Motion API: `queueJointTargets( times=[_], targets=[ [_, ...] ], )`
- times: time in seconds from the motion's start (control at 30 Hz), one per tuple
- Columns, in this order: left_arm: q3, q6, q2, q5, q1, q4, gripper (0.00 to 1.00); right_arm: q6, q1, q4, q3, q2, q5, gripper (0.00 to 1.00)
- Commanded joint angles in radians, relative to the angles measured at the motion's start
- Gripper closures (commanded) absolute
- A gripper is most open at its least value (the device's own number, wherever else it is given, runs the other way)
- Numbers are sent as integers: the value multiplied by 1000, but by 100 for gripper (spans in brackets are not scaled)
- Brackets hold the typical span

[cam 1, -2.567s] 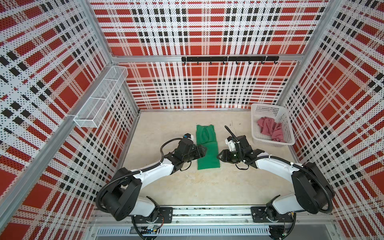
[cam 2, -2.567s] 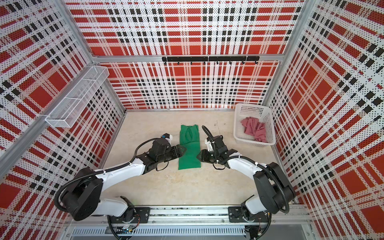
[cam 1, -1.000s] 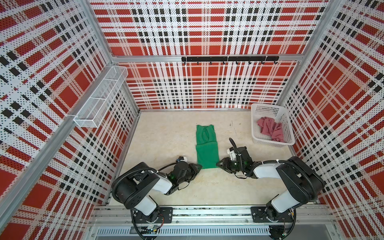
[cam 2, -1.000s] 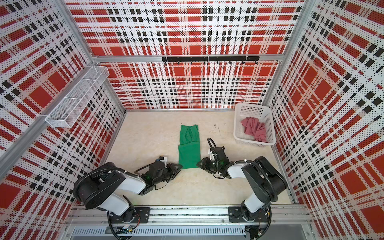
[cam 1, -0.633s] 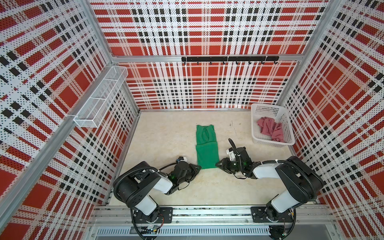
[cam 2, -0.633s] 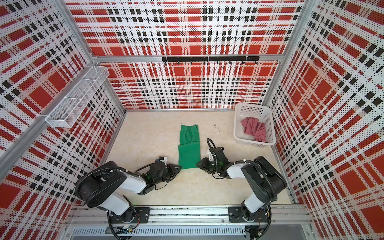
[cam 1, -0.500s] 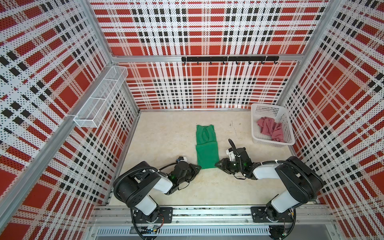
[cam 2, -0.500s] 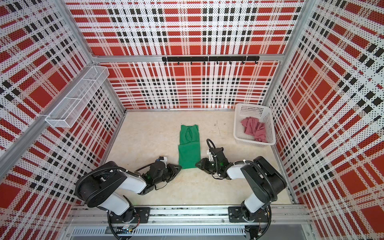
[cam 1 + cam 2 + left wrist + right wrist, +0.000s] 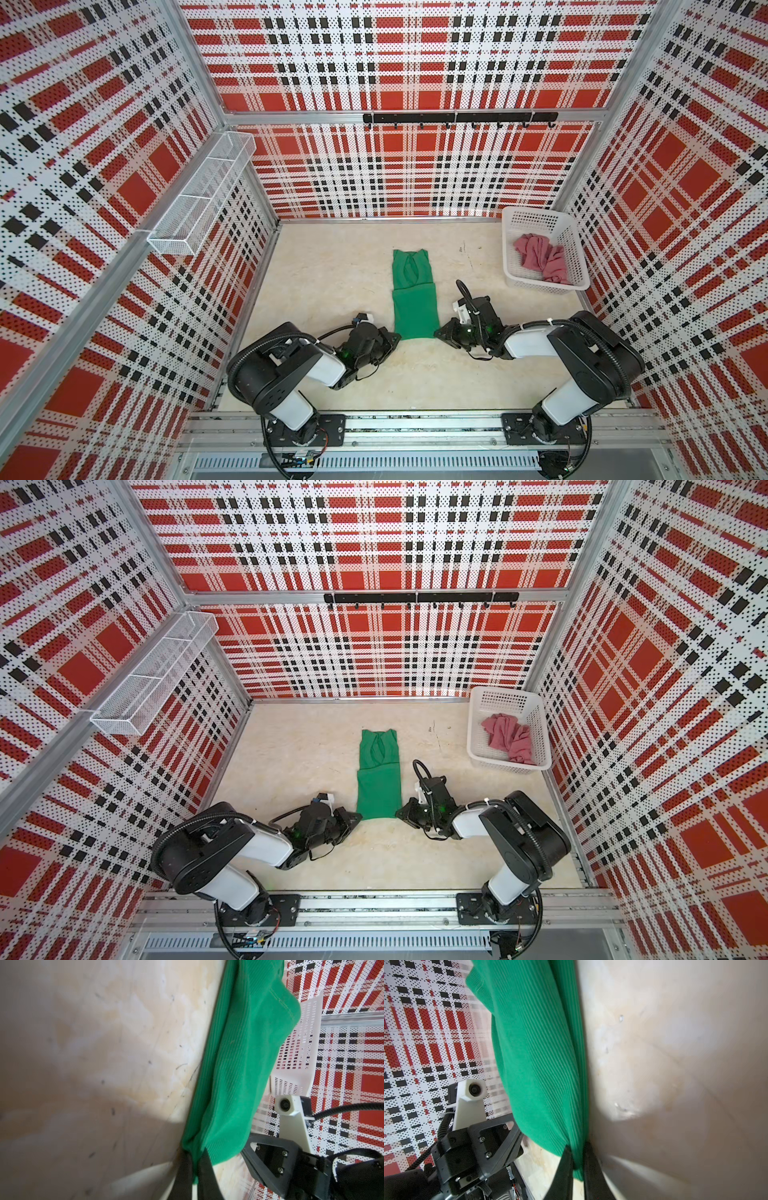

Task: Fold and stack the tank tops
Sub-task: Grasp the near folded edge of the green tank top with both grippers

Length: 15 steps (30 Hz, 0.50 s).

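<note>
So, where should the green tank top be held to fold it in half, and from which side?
Its two near hem corners, one per gripper, low from each outer side. The green tank top lies flat as a long narrow strip, hem at the near end; the left gripper and right gripper pinch those corners.

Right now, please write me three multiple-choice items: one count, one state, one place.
1. How many tank tops lie on the table? A none; B one; C two.
2. The left gripper and right gripper are: A open; B shut on the green tank top; C shut on nothing.
3. The pink tank top lies: A in the white basket; B on the table; C under the green one.
Answers: B, only the green one lies there; B, both wrist views show pinched cloth; A, crumpled inside it.
</note>
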Motion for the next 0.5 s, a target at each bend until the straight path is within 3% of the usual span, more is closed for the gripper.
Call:
queueJointTargets(
  times=[0.0,0.23,0.47],
  targets=[
    [3,6,-9,-23,-17,-56,100,-17,9,-77,5,-49,21,98],
    [6,-10,-153,-87,-75,-186,100,-54,21,-218,21,-146,21,100],
    [114,78,-386,-209,-89,-532,100,-160,37,-493,137,-257,42,100]
  ],
)
